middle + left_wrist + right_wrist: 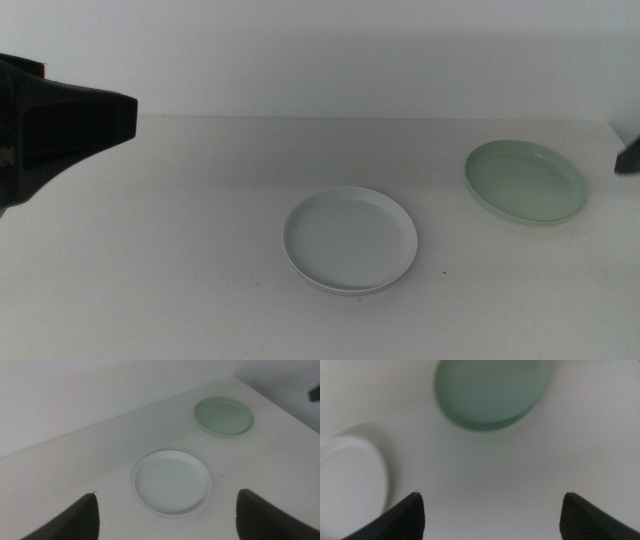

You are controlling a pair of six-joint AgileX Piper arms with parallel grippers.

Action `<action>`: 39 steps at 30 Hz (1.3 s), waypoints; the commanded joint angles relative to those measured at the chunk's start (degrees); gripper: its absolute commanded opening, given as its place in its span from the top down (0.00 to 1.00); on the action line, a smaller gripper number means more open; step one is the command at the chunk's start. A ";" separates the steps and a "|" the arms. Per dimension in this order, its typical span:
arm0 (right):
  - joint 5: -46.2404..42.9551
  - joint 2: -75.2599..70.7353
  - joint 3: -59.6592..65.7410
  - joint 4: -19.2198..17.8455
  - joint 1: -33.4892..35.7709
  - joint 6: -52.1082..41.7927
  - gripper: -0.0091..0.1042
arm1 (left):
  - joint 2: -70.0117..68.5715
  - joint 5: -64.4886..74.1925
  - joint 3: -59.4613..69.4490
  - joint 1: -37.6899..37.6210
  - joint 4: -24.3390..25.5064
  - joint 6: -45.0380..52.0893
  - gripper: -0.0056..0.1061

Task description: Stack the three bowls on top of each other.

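A pale white-grey bowl (pixel 350 238) lies in the middle of the table. A double rim line shows at its near edge, and I cannot tell whether a second bowl lies under it. A mint green bowl (pixel 525 180) lies apart at the right rear. Both show in the left wrist view, the pale bowl (pixel 171 482) and the green bowl (pixel 224 416). My left gripper (pixel 167 493) is open and empty, high above the table on the left; its arm (pixel 60 125) shows in the middle view. My right gripper (pixel 492 494) is open and empty, above bare table short of the green bowl (pixel 492 392).
The table (pixel 180 260) is white with a white wall behind. A sliver of the right arm (pixel 628 158) shows at the right edge, beside the green bowl. The table's right edge runs just past the green bowl.
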 commanded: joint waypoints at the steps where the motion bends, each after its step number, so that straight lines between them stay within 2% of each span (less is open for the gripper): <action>1: 1.98 6.86 -5.74 0.09 -3.11 -2.95 0.10 | -0.23 -0.47 -0.04 0.02 -0.12 0.16 0.11; 5: 1.94 19.34 -14.55 3.62 -9.07 -7.51 0.10 | -0.23 -0.47 -0.04 0.02 -0.12 0.16 0.11; 7: 0.75 25.69 -18.13 3.77 -10.36 -7.63 0.10 | -0.23 -0.47 -0.04 0.02 -0.12 0.16 0.11; 11: 0.83 37.34 -26.40 1.94 -10.37 -8.97 0.10 | -0.23 -0.47 -0.04 0.02 -0.12 0.16 0.11; 18: 3.73 54.44 -42.01 1.03 -10.37 -9.19 0.11 | -0.23 -0.47 -0.04 0.02 -0.12 0.16 0.11; 24: 6.15 62.35 -48.28 1.26 -10.37 -9.19 0.18 | -0.21 -0.47 -0.04 0.02 -0.01 0.16 0.11; 32: 6.30 65.60 -48.33 3.70 -10.37 -10.29 0.38 | -0.21 -0.47 -0.04 0.02 -0.01 0.16 0.11; 34: 5.63 65.85 -48.33 3.70 -10.37 -10.29 0.55 | -0.21 -0.47 -0.04 0.02 -0.01 0.16 0.11; 36: 5.23 65.85 -48.33 3.70 -10.37 -10.66 0.85 | -0.21 -0.47 -0.04 0.02 -0.01 0.16 0.11; 37: 5.23 65.85 -48.33 3.70 -10.37 -11.51 0.94 | -0.21 -0.47 -0.04 0.02 -0.01 0.16 0.11; 39: 5.74 65.71 -48.33 3.39 -10.37 -12.09 0.93 | -0.21 -0.47 -0.04 0.02 -0.01 0.16 0.11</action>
